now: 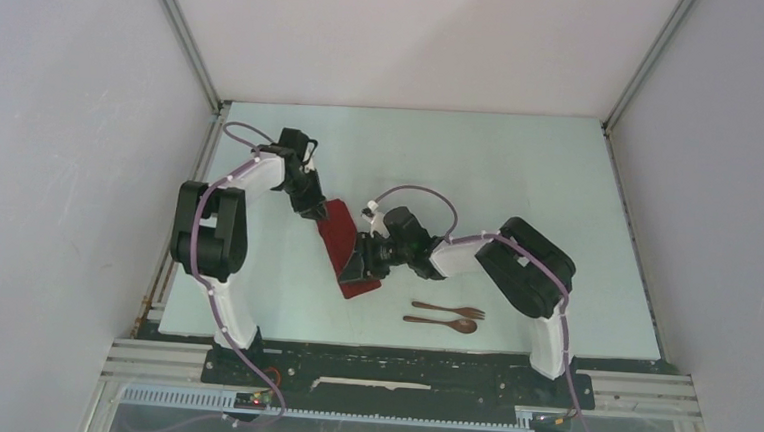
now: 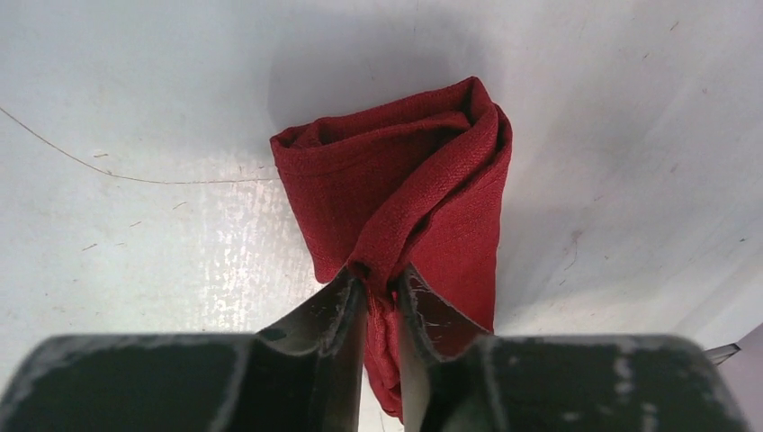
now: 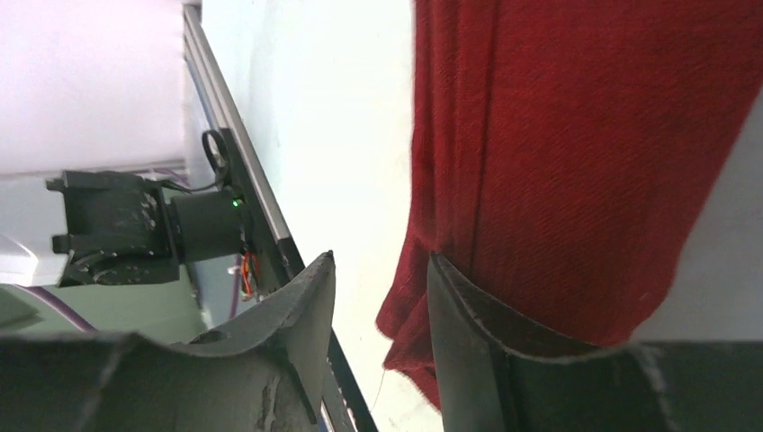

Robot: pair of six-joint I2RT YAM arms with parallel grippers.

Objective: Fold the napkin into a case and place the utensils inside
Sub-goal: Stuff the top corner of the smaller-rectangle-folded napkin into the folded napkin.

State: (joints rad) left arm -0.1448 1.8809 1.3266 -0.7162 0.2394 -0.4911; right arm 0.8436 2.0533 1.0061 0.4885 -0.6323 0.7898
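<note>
The left claw [image 2: 382, 286] is clamped on a raised ridge of the dark red napkin [image 1: 339, 241] at the cloth's far end, apparently to anchor that end and keep the layers stacked while the fold is made. The napkin lies on the table [image 1: 521, 174] between the two arms as a narrow, slanted strip, bunched and rolled at the pinched end, not yet a tidy case. At its near end the right claw [image 3: 380, 263] stands parted, one finger against the cloth's edge and the other on bare table with a gap between, which suggests it is lining up to catch that edge rather than holding it. To the right, well apart from the cloth, the fork [image 1: 452, 310] and spoon [image 1: 444, 323] lie side by side, not yet tucked in.
</note>
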